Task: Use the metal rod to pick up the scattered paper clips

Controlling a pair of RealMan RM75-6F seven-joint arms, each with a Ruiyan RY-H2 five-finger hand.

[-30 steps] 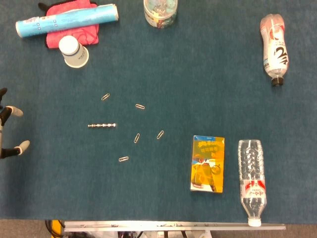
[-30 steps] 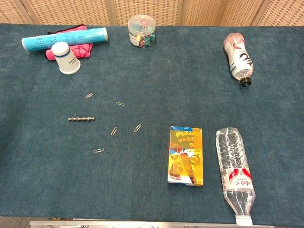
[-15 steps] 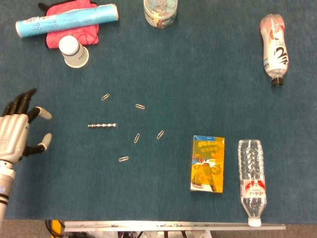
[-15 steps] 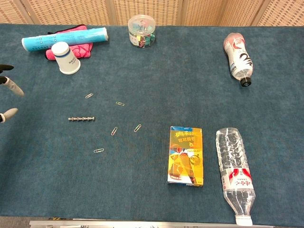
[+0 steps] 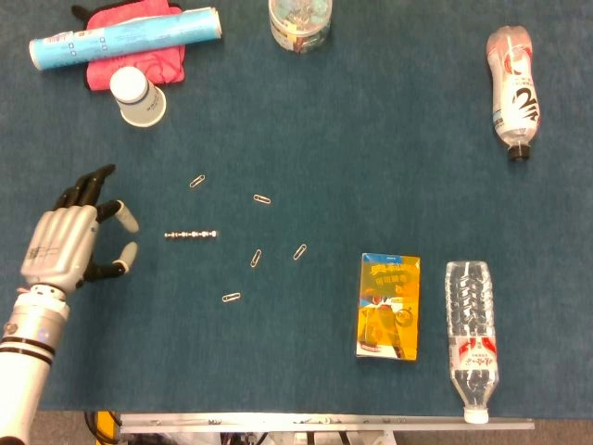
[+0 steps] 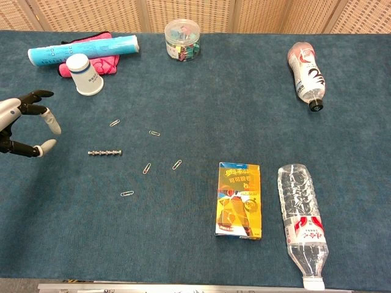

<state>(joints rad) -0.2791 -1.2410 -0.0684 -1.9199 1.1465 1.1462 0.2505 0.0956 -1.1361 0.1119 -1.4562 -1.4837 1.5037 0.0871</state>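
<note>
Silver-backed, the left hand (image 5: 69,246) hovers over the blue cloth table (image 5: 371,139), fingers spread wide, holding nothing. Just past its fingertips lies the metal rod (image 5: 192,235), flat and untouched. Beyond the rod, further from the hand, five paper clips (image 5: 256,259) lie scattered. Far from the hand lies a yellow box (image 5: 389,306).

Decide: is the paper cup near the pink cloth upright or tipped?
Upright. The paper cup stands beside the pink cloth.
</note>
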